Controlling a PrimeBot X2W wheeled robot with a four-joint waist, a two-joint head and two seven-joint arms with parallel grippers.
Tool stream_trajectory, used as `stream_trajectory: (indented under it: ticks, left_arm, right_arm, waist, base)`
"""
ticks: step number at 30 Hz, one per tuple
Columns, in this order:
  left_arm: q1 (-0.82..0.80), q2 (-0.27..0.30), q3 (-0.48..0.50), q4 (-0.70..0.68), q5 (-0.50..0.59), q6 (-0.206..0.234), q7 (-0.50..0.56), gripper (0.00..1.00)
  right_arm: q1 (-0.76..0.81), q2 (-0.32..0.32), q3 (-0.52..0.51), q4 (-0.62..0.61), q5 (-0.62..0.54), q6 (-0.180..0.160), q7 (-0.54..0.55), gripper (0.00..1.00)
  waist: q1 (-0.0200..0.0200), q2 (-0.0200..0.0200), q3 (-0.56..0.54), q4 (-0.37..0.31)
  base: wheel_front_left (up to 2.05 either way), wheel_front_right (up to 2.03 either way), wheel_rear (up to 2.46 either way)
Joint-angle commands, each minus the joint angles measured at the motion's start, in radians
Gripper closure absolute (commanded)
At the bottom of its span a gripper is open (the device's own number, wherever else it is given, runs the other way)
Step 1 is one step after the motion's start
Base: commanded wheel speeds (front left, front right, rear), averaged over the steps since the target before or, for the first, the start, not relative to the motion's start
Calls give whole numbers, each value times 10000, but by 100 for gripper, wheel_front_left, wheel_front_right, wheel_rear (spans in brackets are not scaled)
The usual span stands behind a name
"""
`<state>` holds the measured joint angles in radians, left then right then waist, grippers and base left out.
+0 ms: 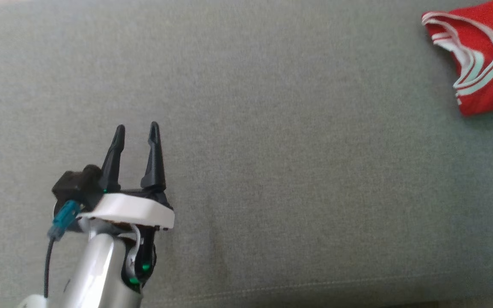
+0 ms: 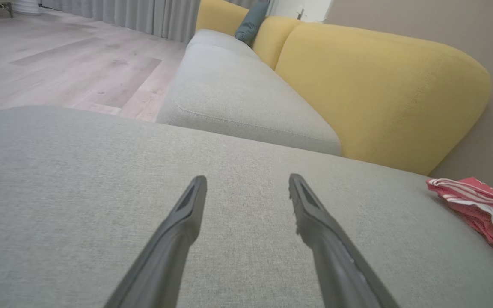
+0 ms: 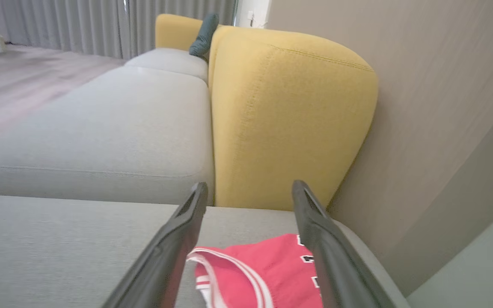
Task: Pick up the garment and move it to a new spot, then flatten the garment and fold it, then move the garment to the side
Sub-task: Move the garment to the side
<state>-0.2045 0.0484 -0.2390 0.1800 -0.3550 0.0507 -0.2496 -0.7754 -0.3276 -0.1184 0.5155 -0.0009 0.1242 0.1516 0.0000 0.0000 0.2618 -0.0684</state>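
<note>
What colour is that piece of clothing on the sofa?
The garment is red with white striped trim, clearest in the head view.

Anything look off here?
Nothing spilled or damaged. Only oddity: the garment lies in a loose, uneven fold, its striped trim bunched, at the corner of the cushion, close to the edge. The left tool and right tool are open and empty.

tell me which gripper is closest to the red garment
The right gripper: it hangs open right above the red garment. The left gripper, also open, sits over bare grey cushion, with the garment far off to its side.
</note>
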Motion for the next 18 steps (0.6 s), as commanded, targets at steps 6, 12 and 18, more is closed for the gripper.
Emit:
stream_trajectory:
  ticks: [6,12,18]
  left_arm:
    - [386,31,699,-220,52,312,-122,0]
    - [857,24,972,1,-42,383,-122,0]
    - [1116,21,988,233,33,416,-122,0]
  right_arm:
    - [1550,1446,83,-1327,230,65,-1139,0]
    - [3401,2536,108,-2298,-54,65,-1862,0]
    - [4768,2761,433,-2920,291,65,-2313,0]
  waist:
    - [0,0,-1305,251]
    - [0,0,-2059,451]
    - [0,0,-2448,615]
  base:
    - [0,0,0]
    - [0,0,0]
    - [0,0,0]
